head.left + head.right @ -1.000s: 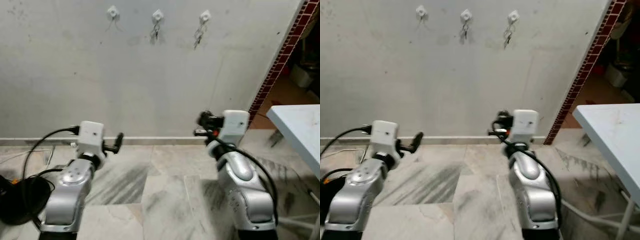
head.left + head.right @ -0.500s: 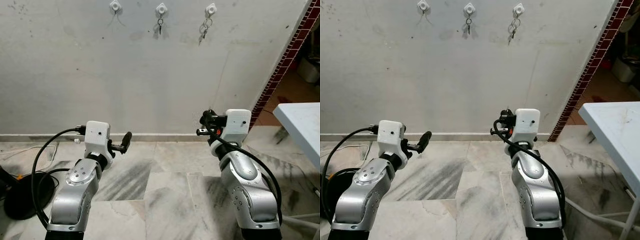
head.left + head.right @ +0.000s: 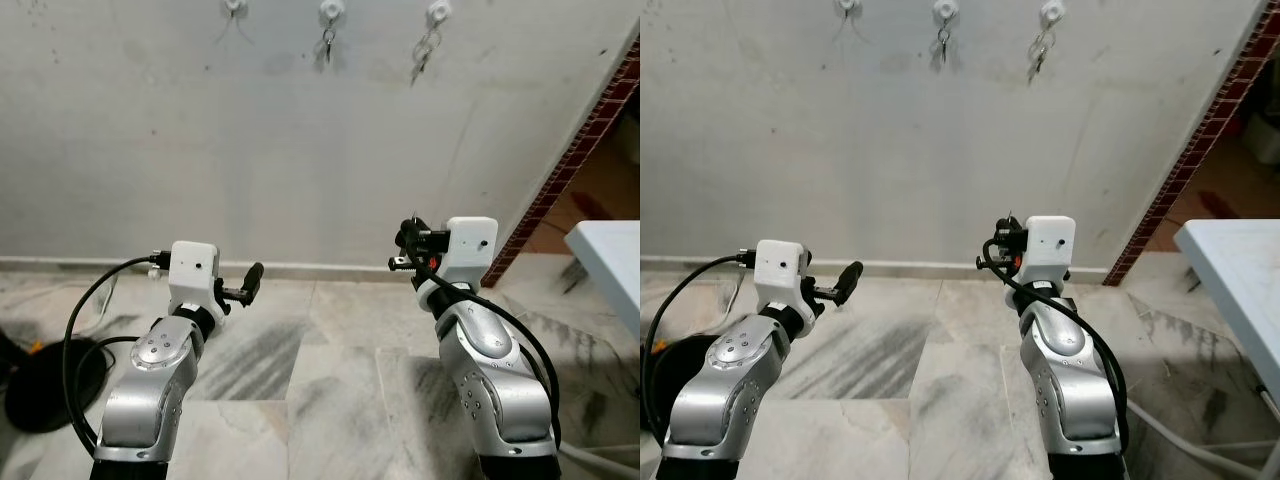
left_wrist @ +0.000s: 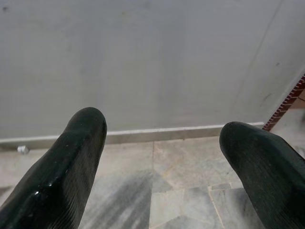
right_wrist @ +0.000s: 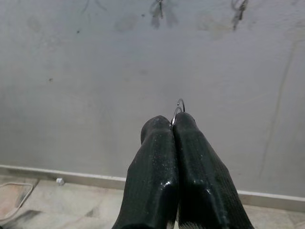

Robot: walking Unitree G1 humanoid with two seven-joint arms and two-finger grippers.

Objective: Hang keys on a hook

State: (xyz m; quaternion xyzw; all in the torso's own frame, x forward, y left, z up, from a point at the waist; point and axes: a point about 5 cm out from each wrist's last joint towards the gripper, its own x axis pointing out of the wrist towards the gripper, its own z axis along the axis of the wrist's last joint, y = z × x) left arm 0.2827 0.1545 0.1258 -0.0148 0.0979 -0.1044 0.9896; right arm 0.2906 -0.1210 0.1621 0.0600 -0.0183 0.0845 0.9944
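While three hooks (image 3: 327,10) hold two key sets, right end effector (image 5: 174,125) pinches one key ring (image 5: 179,104); left end effector (image 4: 162,157) gapes empty.

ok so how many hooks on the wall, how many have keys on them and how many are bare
hooks with keys: 2, the middle hook and the right hook
bare hooks: 1, the left hook
total hooks: 3

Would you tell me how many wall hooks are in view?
3, in a row high on the wall: left hook bare, middle hook and right hook each holding keys. More may lie beyond the frame.
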